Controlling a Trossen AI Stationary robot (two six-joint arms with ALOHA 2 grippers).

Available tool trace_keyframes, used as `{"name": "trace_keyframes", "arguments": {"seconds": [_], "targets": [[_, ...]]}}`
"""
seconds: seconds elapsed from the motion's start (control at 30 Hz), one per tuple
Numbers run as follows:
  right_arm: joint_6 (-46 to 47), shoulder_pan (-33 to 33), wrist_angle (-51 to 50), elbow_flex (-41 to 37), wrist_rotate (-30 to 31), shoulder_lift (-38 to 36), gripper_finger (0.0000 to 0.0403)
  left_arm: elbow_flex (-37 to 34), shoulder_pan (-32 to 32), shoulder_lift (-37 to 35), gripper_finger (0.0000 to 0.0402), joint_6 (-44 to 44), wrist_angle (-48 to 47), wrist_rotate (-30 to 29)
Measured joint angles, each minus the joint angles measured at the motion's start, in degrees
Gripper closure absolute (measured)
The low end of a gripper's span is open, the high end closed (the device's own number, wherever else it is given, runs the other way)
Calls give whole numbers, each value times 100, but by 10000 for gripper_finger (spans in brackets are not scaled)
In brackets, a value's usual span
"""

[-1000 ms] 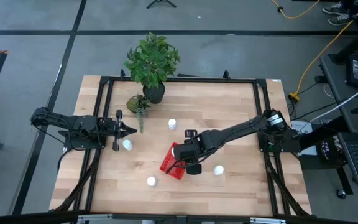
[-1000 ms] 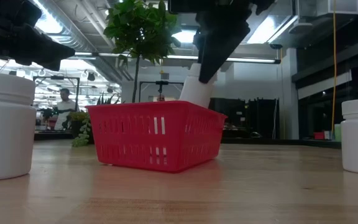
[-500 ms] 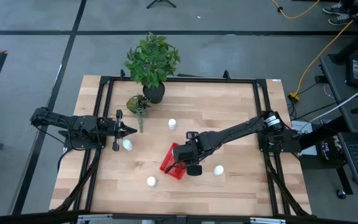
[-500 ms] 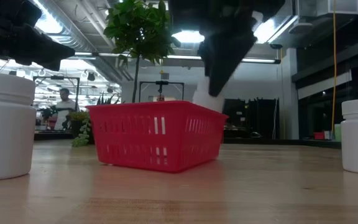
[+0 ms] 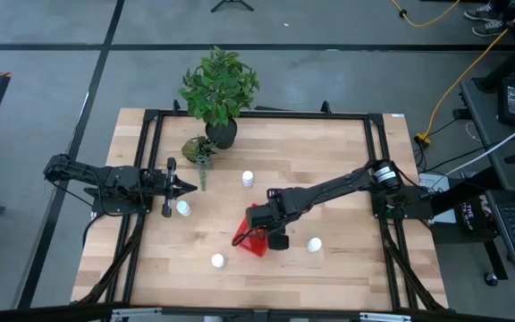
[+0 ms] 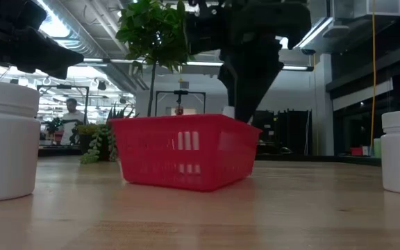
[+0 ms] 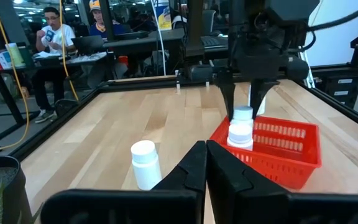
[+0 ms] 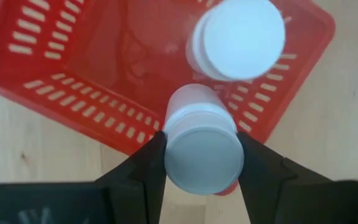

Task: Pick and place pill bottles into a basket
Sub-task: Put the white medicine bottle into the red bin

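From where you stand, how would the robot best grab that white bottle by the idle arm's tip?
Probably from straight above, fingers closing on opposite sides of the round body just under the cap. The pill bottle stands upright on bare table, clear all around except for the left gripper next to it.

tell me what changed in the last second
The right gripper, shut on a bottle, came lower over the basket, so the bottle now shows only just above the rim in the low view. The basket shifted slightly on the table. One bottle already stands inside. The left gripper, the four loose bottles and the plant stayed put.
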Motion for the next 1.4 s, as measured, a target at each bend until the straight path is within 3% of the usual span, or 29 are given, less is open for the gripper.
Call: {"name": "trace_keyframes", "arguments": {"seconds": [0.87, 1.4], "targets": [[-289, -68, 57, 2, -98, 35, 233, 0, 0, 0, 398, 0, 0, 0], [-383, -64, 210, 2, -100, 31, 178, 0, 0, 0, 397, 0, 0, 0]]}}
